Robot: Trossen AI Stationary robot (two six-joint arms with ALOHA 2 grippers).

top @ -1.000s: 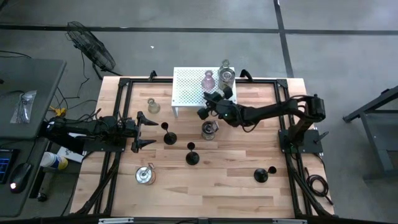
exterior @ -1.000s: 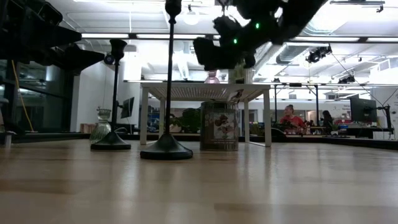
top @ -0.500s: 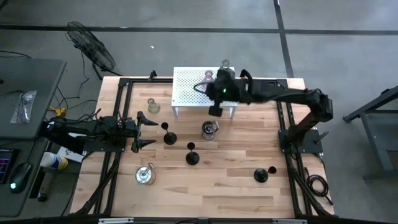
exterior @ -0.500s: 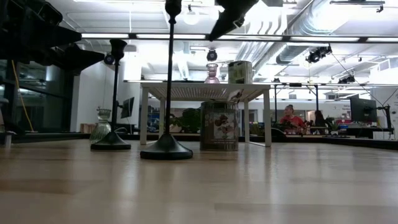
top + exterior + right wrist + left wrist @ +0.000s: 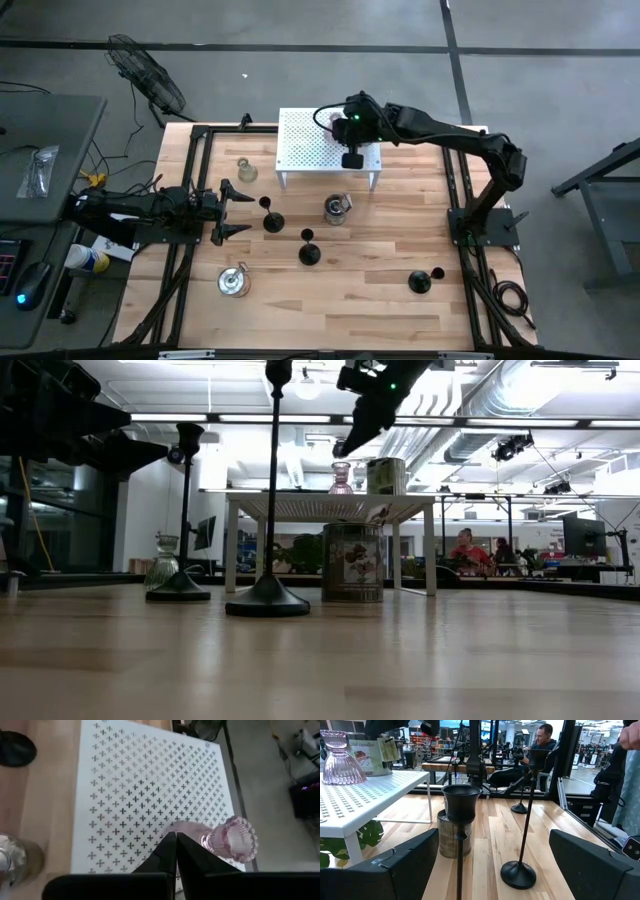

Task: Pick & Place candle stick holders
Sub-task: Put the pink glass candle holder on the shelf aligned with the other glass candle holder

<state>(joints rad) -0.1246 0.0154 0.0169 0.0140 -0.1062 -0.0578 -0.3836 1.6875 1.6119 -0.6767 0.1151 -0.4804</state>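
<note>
A pinkish candle stick holder [image 5: 231,840] [image 5: 341,476] and a labelled jar [image 5: 386,475] stand on the white perforated rack [image 5: 305,150]. My right gripper [image 5: 175,836] [image 5: 343,448] hovers above the rack, shut and empty, slanting down toward the table's left, its tips just short of the pink holder. On the wood stand black holders [image 5: 270,219] [image 5: 308,251] [image 5: 424,281], a clear glass holder [image 5: 245,170], a silvery holder [image 5: 234,282] and a printed tin [image 5: 338,207]. My left gripper [image 5: 231,211] [image 5: 493,840] waits open at the left edge, level, facing the black holders.
The rack stands on legs at the table's far middle, with the tin just in front of it. A black metal frame [image 5: 190,160] runs around the table top. Bare wood lies at the near middle [image 5: 330,300]. People sit in the room beyond [image 5: 465,550].
My right gripper has risen from beside the tin at the rack's front edge and gone toward the far edge, over the rack. It has rolled and tipped and now slants down toward the pink holder, still shut. No holder has moved.
</note>
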